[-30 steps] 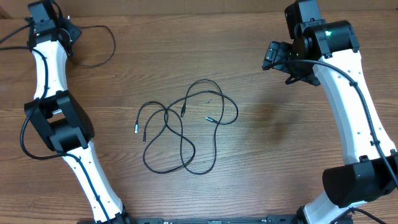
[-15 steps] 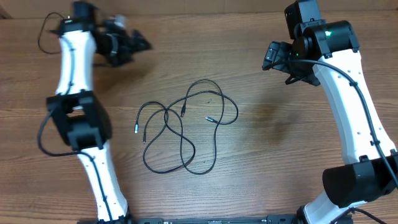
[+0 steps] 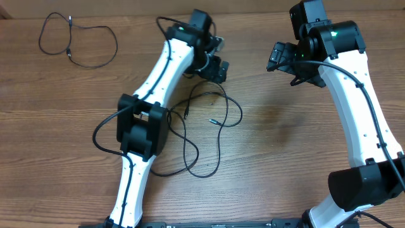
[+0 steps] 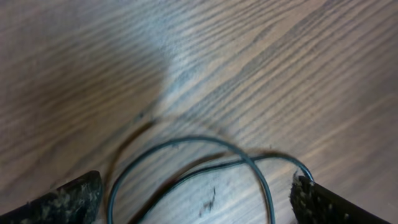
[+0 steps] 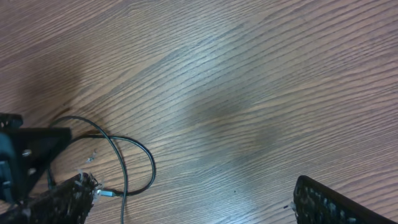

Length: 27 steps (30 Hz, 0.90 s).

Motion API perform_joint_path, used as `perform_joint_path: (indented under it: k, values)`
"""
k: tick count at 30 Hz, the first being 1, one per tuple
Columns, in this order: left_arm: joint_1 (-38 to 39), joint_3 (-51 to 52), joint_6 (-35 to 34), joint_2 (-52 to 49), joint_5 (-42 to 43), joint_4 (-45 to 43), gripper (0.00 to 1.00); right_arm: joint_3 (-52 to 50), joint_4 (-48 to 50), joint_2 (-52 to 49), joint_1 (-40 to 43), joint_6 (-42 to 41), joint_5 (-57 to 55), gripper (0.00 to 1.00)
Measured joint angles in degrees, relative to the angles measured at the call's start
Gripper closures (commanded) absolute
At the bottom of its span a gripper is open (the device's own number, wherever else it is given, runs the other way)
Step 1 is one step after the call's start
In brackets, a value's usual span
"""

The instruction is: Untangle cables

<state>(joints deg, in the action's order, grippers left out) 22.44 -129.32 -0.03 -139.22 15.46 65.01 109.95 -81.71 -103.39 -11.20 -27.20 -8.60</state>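
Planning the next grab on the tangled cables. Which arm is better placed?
Left. The left gripper, open, hovers over the cables' top loop, seen between its fingers in the wrist view. The right gripper, also open, stands off to one side.

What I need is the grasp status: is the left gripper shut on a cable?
No; the left wrist view shows the left gripper with jaws wide apart and a cable loop lying ungripped between them.
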Motion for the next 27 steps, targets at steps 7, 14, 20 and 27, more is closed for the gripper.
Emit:
perform_joint_path:
  k: [7,14,20,27]
  values:
    - [2.38,0.07,8.55,-1.44,-6.08,1.05,0.14,0.0,0.02,0.0,0.0,-0.04,0.02,0.0]
    - [1.79,0.7,20.37,-3.67,-6.25,-0.42,0.23,0.0,0.02,0.0,0.0,-0.02,0.0,0.0]
    - [1.4,0.7,22.8,-5.29,-6.1,-2.47,0.42,0.0,0.0,0.0,0.0,0.0,0.0,0.0]
    - [0.55,0.7,21.2,-6.75,-6.08,-4.83,0.96,0.0,0.02,0.0,0.0,-0.02,0.0,0.0]
